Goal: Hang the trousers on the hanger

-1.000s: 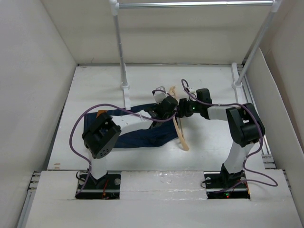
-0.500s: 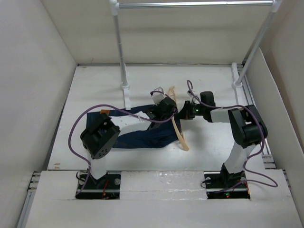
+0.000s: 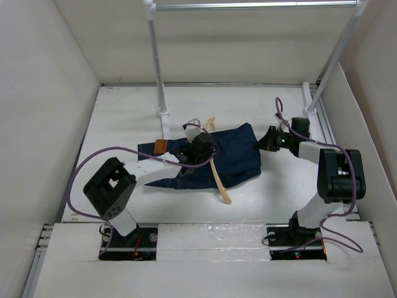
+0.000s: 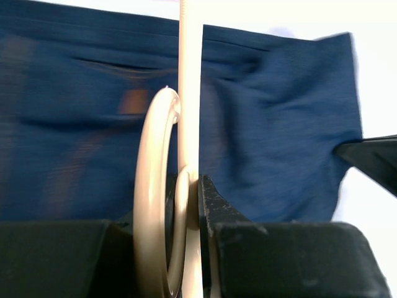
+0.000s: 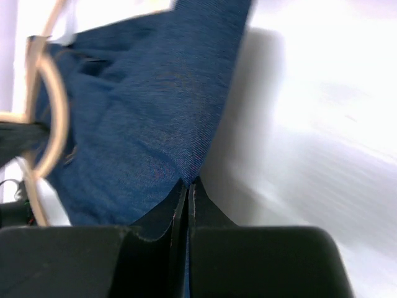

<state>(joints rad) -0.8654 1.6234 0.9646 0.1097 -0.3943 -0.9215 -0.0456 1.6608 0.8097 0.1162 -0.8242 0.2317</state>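
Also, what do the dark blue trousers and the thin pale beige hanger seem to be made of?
Dark blue trousers: woven cloth, likely denim, matte; fine weave lines show in the right wrist view. Thin pale beige hanger: smooth, faintly glossy, perhaps plastic or coated wood; the look leaves it open.

No legible text; trousers (image 3: 236,152) patch (image 3: 161,146) too small to read.

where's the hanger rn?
Top view: the hanger sits mid-table, slightly right of centre, clamped in the left gripper and crossing the trousers, its near end poking out toward the arm bases.
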